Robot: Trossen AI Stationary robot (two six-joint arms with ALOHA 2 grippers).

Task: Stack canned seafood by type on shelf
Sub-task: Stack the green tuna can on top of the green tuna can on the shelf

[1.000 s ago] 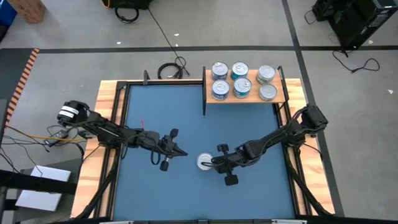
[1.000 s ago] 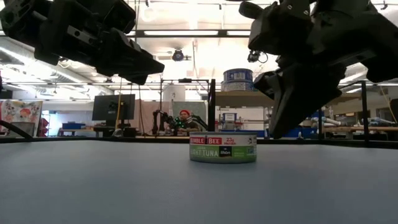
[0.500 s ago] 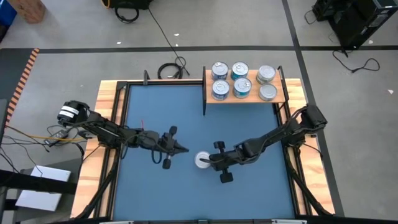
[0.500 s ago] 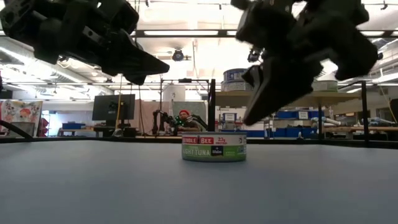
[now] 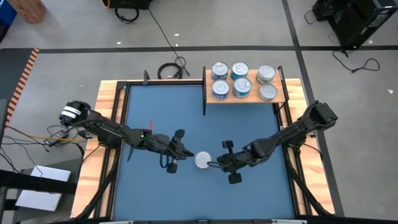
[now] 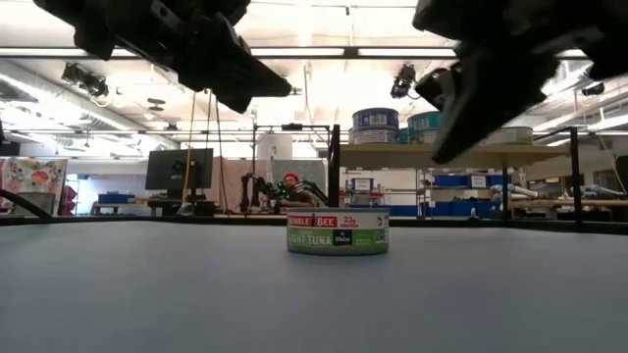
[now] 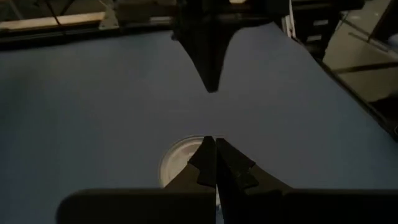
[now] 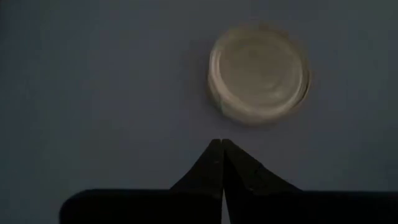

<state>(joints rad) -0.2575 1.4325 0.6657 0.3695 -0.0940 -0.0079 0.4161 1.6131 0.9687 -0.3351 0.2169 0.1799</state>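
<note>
Your lone tuna tin (image 6: 338, 230) sits upright on the blue mat (image 6: 147, 294)
Both grippers hang above it, left gripper (image 6: 257, 96) and right gripper (image 6: 461, 118), neither touching

So the desk (image 5: 112, 99) is a blue mat (image 5: 161, 118) framed in wooden strips. Sitting on it at around 1 o'clock is the shelf (image 5: 252, 98), a light wooden board with thin black posts, and it's got six tins on it: four blue-labelled (image 5: 231, 79), two grey ones (image 5: 267, 84). One lone tuna tin (image 5: 203, 160) sits straight on the mat, near the middle, a bit toward 6 o'clock.
</note>
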